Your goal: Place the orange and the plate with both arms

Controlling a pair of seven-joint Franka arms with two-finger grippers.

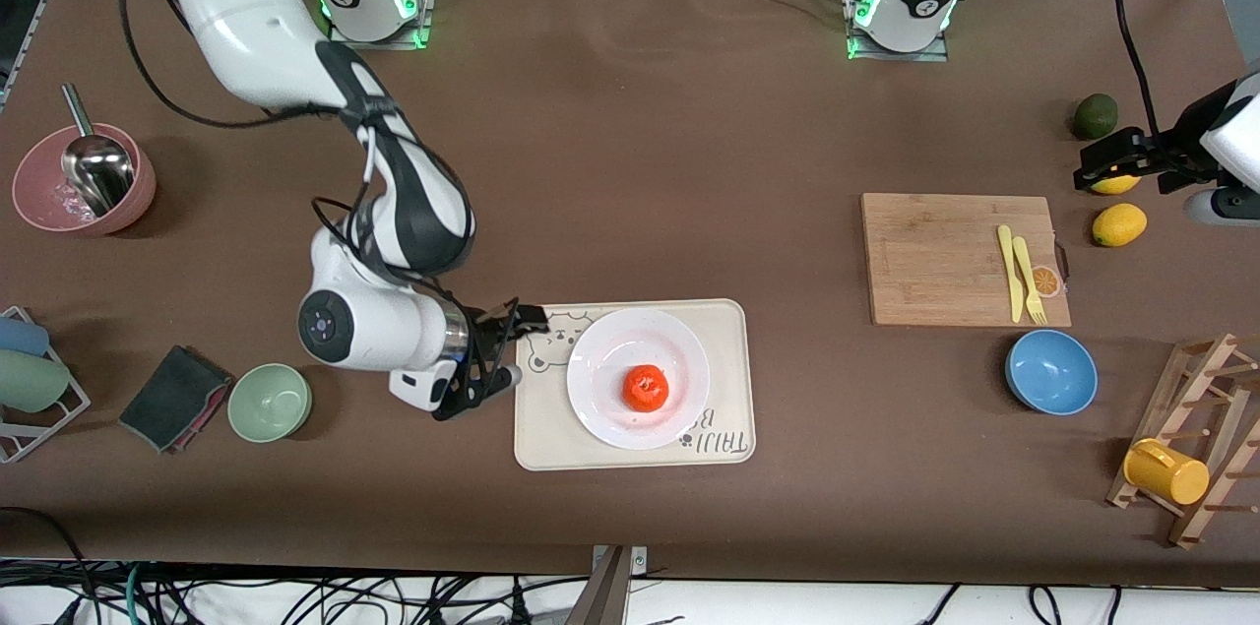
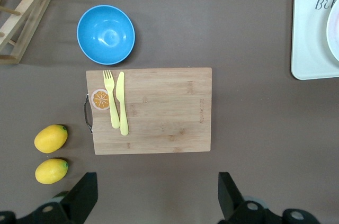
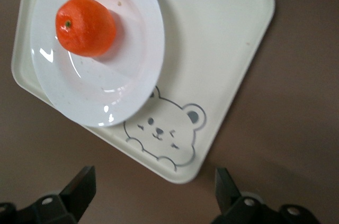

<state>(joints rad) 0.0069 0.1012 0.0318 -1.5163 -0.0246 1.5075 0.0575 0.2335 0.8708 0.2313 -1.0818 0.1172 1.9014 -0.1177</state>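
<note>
On plate (image 1: pixel 600 364), orange (image 1: pixel 646 388).

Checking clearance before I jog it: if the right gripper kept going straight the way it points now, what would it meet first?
Probably the tray: the open right gripper aims down at its bear-drawing corner, short of the plate holding the orange. Depth is uncertain.

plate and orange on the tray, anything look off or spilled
Nothing stands out. The orange sits on the plate, and the plate lies flat inside the tray, nothing spilled. The right gripper is open beside the tray; the left gripper is open above a lemon.
</note>
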